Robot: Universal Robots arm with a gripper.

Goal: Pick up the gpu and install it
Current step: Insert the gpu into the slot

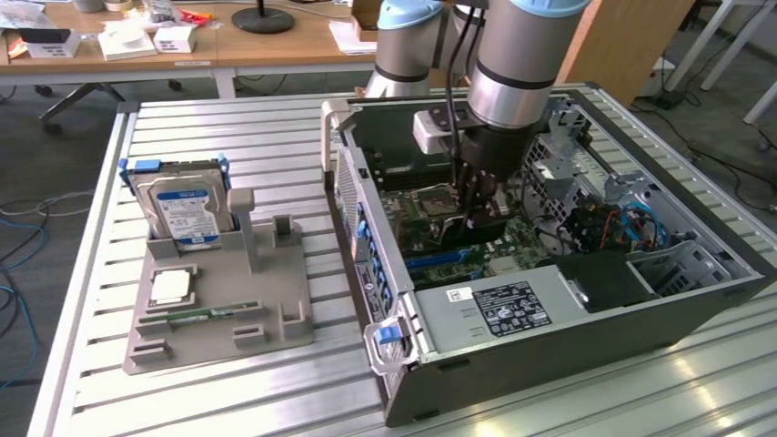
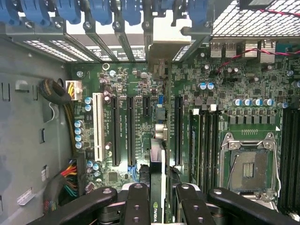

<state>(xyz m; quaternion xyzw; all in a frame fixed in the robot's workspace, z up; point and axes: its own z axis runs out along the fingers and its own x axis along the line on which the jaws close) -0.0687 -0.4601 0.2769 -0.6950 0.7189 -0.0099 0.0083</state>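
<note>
The gripper [image 1: 479, 211] is seen lowered inside the open PC case [image 1: 547, 309], which is laid on its side on the slatted table [image 1: 243, 127]. The gpu [image 1: 486, 229] is clamped edge-on between the fingers [image 2: 136, 201], so the pincer is narrowed onto the card, not wide. In the wrist view the gpu [image 2: 154, 211] is seen as a thin black strip w/ a green logo, held over the motherboard [image 2: 140, 75], approx. in line w/ the long expansion slots [image 2: 115, 131]. Whether it is touching a slot can't be told. The CPU socket [image 2: 246, 168] is seen beside the slots. Right beside the case, a grey holder [image 1: 218, 319] is set on the table, w/ a hard drive [image 1: 182, 205] stood upright in it and a memory stick [image 1: 200, 314] laid flat.
</note>
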